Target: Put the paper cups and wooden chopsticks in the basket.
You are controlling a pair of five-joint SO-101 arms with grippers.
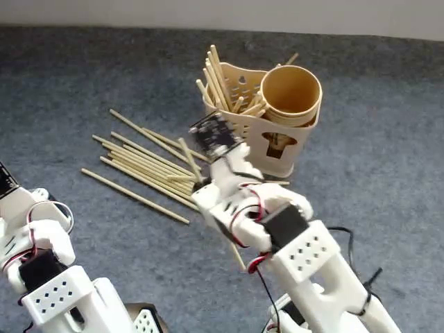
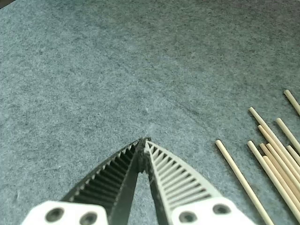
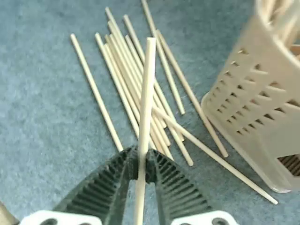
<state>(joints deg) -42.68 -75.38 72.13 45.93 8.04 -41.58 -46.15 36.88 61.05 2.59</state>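
Wooden chopsticks, thin and pale, lie scattered on the grey felt surface just ahead of the right gripper, which pinches a single chopstick. Close beside that gripper stands a beige perforated plastic basket holding further chopsticks and nested tan paper cups. The left gripper is pressed together, holding nothing, well apart from the basket.

Mottled blue-grey felt covers the counter, setting off pale, straw-coloured wooden chopsticks. The basket is cream plastic, its walls punched with rows of small slots. The paper cups are plain tan-brown. The arms are white, with plates dotted with dark holes, black motors and red-and-black wires. The left tool pairs one black ribbed finger with one off-white. The right tool shows dark ribbed fingers either side of a light-wood chopstick.
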